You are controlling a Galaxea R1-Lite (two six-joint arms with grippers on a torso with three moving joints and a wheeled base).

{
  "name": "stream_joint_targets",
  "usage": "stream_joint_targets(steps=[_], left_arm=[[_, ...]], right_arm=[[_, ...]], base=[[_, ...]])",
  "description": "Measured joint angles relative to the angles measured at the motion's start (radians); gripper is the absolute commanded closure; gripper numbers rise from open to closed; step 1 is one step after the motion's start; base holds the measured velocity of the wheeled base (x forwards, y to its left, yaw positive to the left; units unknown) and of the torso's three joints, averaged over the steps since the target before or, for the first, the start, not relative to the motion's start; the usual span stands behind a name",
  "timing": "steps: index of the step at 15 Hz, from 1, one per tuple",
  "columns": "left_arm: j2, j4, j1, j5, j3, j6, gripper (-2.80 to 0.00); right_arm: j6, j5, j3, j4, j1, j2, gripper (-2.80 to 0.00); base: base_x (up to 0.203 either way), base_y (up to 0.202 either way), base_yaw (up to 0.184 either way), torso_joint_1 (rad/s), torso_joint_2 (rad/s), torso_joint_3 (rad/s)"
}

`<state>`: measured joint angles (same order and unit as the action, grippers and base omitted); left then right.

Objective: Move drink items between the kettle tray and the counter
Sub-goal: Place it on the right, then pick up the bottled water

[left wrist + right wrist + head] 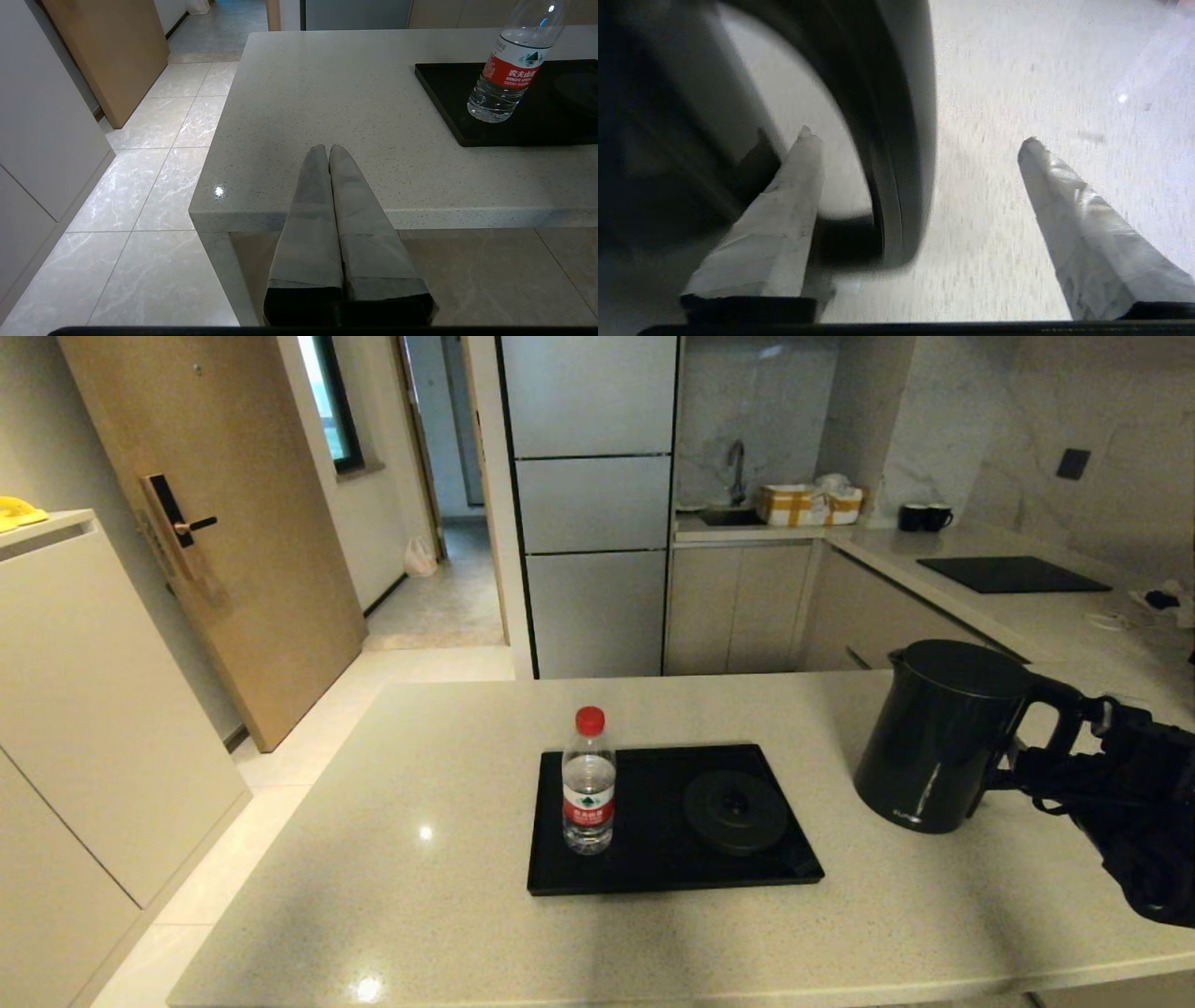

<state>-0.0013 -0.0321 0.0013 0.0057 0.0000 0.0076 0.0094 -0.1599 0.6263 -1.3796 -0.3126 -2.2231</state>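
The right gripper [920,140] reaches level from the counter's [420,915] right edge, jaws spread astride the kettle's [934,737] loop handle [896,140]. Only the left wrist view shows the left gripper [329,148], jaws pressed together, beyond the counter's near edge.

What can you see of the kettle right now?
The kettle is tall, glossy black, lid closed, with a small spout and a loop handle. It stands upright on the counter, right of the tray, off its base disc. The right claw is open, straddling the handle.
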Motion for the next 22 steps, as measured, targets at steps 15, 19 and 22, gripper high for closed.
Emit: stream_joint_targets(steps=[15,19,22], left_arm=[[0.0,0.0,0.001,0.0,0.0,0.0,0.0],[0.0,0.0,0.0,0.0,0.0,0.0,0.0],[0.0,0.0,0.0,-0.001,0.0,0.0,0.0]], right_arm=[[0.033,0.171,-0.374,0.039,0.005,0.387,-2.8],[0.04,0.198,-0.367,0.325,0.005,0.744,0.0],[0.077,0.271,-0.195,0.792,0.005,1.021,0.0]], base=[[0.0,0.0,0.0,0.0,0.0,0.0],[0.0,0.0,0.0,0.0,0.0,0.0],[0.0,0.0,0.0,0.0,0.0,0.0]])
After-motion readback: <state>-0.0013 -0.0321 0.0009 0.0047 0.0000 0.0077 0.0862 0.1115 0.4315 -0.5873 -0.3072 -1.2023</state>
